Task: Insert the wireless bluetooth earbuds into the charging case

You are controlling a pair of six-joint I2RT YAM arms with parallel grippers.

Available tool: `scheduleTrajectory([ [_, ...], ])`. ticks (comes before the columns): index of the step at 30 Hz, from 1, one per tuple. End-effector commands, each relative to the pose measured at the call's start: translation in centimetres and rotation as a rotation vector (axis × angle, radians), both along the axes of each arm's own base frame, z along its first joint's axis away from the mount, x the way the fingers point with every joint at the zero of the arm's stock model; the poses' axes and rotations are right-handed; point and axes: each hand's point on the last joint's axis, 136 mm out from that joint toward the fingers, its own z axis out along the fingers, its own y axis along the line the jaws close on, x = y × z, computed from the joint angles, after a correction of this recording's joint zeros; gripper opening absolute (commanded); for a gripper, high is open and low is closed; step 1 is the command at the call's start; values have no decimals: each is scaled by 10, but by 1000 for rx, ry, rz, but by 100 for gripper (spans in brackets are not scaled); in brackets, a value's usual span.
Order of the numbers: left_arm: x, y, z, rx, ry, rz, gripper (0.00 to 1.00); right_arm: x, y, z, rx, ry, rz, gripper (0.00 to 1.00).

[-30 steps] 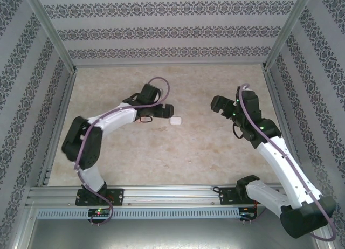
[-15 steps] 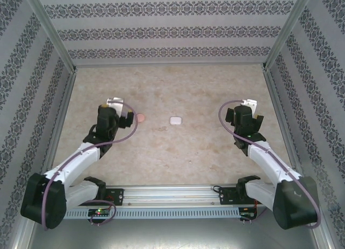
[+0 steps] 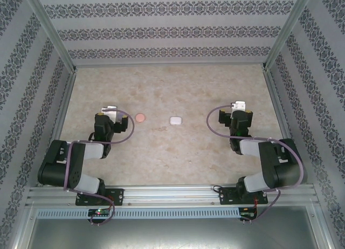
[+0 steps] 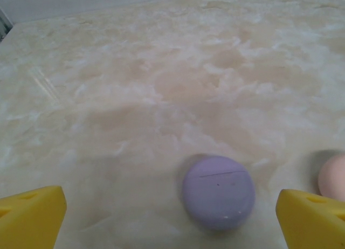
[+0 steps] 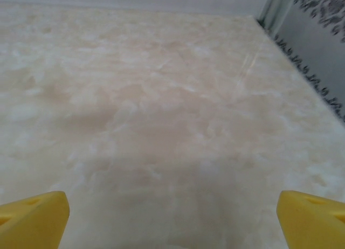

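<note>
Both wide open, empty — left gripper (image 4: 171, 219), right gripper (image 5: 172, 222). Shut purple case (image 4: 218, 192) just ahead of the left, toward left edge of tabletop (image 3: 178, 157); pink case (image 3: 140, 117) beside it. Pin purple one before lifting lid — likely skids.

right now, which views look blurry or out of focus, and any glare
Left wrist: the purple case is soft-edged and slightly smeared, the pink case at the frame edge blurrier. Right wrist: the table looks hazy, with a pale glare streak at right. Top external: evenly lit, sharp.
</note>
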Motion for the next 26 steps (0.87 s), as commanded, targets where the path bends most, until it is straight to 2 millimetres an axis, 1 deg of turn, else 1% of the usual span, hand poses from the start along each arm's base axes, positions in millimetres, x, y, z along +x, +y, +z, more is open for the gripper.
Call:
scheduleTrajectory([
  [1, 15, -12, 10, -61, -70, -95, 100, 19, 3, 24, 67, -169, 68, 98],
  [3, 19, -8, 6, -94, -41, -96, 100, 18, 2, 15, 81, -82, 66, 98],
  [5, 22, -7, 5, -123, -28, -104, 100, 19, 1, 18, 82, -125, 64, 98],
  [7, 24, 0, 4, -140, -20, -76, 99, 18, 1, 16, 79, -90, 65, 98],
  [11, 26, 7, 3, -136, -11, -29, 100, 17, 2, 17, 63, -101, 59, 98],
  [17, 26, 7, 3, -131, -11, -26, 100, 20, 3, 16, 73, -94, 73, 98],
  [19, 26, 9, 2, -127, -7, -17, 100, 22, 11, 14, 92, -83, 132, 98],
  [26, 26, 9, 4, -119, -15, -5, 100, 20, 11, 17, 93, -92, 144, 98],
])
